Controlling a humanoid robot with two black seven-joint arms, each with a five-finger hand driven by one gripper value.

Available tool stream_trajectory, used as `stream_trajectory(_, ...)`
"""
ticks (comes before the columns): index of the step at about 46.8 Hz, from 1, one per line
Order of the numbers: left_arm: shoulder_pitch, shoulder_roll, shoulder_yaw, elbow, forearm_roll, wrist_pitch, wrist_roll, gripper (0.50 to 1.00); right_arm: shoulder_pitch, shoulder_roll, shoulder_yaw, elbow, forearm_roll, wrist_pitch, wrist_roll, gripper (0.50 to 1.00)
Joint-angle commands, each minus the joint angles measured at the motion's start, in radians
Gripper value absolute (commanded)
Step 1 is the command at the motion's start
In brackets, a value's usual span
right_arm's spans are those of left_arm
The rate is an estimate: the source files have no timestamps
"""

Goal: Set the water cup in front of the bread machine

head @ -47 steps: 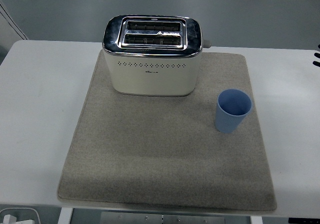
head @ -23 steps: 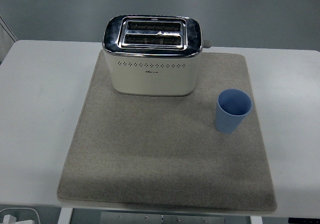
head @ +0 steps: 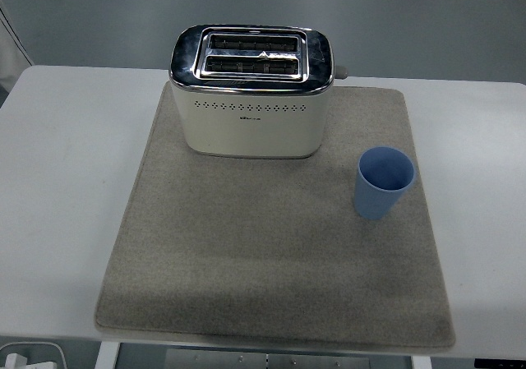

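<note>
One cup (head: 384, 182) — one toaster (head: 251, 91) — one mat (head: 271, 246)

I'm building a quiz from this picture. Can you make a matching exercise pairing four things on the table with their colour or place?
Things:
1. toaster
2. cup
3. mat
4. table

Descriptions:
A. white, under everything
B. blue, upright at the mat's right side
C. cream with a chrome top, at the mat's far edge
D. grey-beige, lying flat

Pairs: 1-C, 2-B, 3-D, 4-A
</note>
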Motion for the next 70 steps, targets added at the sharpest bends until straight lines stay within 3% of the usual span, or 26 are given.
stream_trajectory(1, 0.000, 0.000, 0.000, -0.001, 0.000, 0.000, 0.000, 1.000, 0.035, 0.000, -0.023, 0.001, -0.007, 0.000, 0.000, 0.928)
stream_trajectory(13, 0.000, 0.000, 0.000, -0.001, 0.000, 0.000, 0.000, 1.000, 0.075, 0.002, -0.048, 0.012, -0.014, 0.000, -0.002, 0.928)
stream_trajectory(37, 0.000, 0.000, 0.000, 0.001, 0.000, 0.000, 0.000, 1.000, 0.029, -0.001, -0.042, 0.014, -0.032, 0.000, 0.005, 0.928)
stream_trajectory(47, 0.000, 0.000, 0.000, 0.001, 0.000, 0.000, 0.000, 1.000, -0.046, -0.024, -0.036, 0.155, -0.032, 0.000, 0.093, 0.928)
stream_trajectory(55, 0.000, 0.000, 0.000, 0.001, 0.000, -0.001, 0.000, 1.000, -0.124, -0.029, 0.064, 0.216, -0.035, 0.000, 0.101, 0.928)
stream_trajectory(63, 0.000, 0.000, 0.000, 0.001, 0.000, 0.000, 0.000, 1.000, -0.170, -0.043, 0.073, 0.256, -0.027, 0.000, 0.113, 0.928)
stream_trajectory(70, 0.000, 0.000, 0.000, -0.001, 0.000, 0.000, 0.000, 1.000, -0.224, -0.092, 0.072, 0.334, -0.024, 0.000, 0.211, 0.928)
